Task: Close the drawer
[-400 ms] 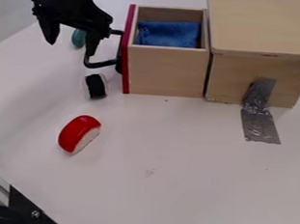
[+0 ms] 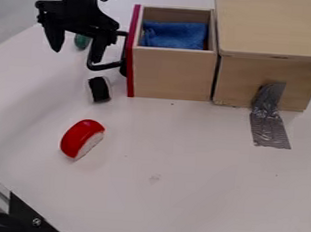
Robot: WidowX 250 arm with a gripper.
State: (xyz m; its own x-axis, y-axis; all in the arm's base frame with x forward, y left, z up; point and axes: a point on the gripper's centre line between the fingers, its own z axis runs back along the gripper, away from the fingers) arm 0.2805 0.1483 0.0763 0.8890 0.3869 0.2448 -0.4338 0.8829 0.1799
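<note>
Open hand [image 2: 76, 56] beside the open drawer [image 2: 172, 74]
At the upper left, the hand hangs with its fingers apart, one near the black handle [image 2: 108, 66]; I cannot tell if they touch. The drawer sticks out left of the box [image 2: 273, 26] on the table [image 2: 186, 190], a blue cloth [image 2: 175, 35] inside. A red-and-white toy [image 2: 80, 137] lies nearer the camera.
</note>
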